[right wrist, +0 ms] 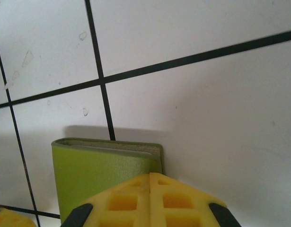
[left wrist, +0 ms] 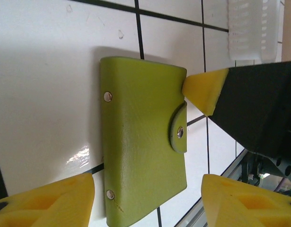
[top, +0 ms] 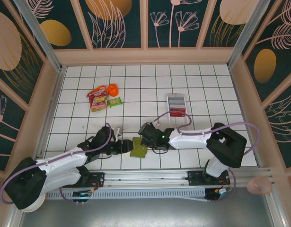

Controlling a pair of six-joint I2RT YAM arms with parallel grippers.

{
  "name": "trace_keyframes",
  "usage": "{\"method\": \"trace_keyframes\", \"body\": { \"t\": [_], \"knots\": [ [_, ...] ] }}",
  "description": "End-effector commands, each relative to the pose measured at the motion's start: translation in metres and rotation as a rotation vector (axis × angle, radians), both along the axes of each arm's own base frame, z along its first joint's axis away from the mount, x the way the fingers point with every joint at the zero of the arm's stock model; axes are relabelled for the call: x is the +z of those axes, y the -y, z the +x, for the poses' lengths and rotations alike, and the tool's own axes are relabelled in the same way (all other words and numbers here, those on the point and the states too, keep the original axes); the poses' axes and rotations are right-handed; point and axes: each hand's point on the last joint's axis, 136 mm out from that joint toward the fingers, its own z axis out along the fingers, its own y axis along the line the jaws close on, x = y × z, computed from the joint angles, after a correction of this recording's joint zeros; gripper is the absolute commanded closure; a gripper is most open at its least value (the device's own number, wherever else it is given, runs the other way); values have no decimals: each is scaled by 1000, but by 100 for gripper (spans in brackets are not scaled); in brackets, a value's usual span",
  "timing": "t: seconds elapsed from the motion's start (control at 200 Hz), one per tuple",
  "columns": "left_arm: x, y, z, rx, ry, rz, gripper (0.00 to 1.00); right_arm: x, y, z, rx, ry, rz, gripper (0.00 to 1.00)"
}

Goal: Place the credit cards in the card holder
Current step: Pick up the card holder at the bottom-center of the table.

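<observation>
Closed card holder (left wrist: 143,142) lies flat. Left gripper (left wrist: 147,201) is spread astride it. Right gripper (right wrist: 150,182), fingers pressed together, meets its tab-side edge. Best to steady it before unsnapping.

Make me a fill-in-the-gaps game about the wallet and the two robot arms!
The card holder is ___ in colour.
With its snap tab lying over the front, the card holder is folded ___ (open or closed).
The right gripper has its fingers pressed together, so it is ___ (open or shut).
The left gripper has its fingers far apart, so it is ___ (open or shut).
Missing words: green; closed; shut; open.
</observation>
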Motion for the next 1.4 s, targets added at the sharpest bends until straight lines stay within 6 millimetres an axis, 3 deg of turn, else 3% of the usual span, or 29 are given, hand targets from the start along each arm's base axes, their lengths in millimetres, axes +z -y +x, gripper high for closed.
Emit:
{"method": "trace_keyframes", "body": {
  "t": [0.0, 0.39, 0.586, 0.866, 1.191, 1.396],
  "knots": [
    [-1, 8, -3, -5, -5, -18, 42, -10, 1, 2, -10, -16, -22, 100],
    [-16, 16, -10, -13, -30, 3, 45, -26, 17, -9, -32, -39, -58, 100],
    [-30, -3, -6, 10, -11, 148, 43, -29, 25, -12, -39, -36, -84, 100],
    [-27, 6, -8, -8, -29, 95, 46, -27, 23, -13, -44, -24, -75, 100],
    [-8, 28, -11, -43, -30, -15, 52, -26, 29, -14, -73, -16, -47, 100],
    [8, 37, -5, -34, -7, -76, 64, -18, 27, -13, -73, 6, -1, 100]
  ]
}}
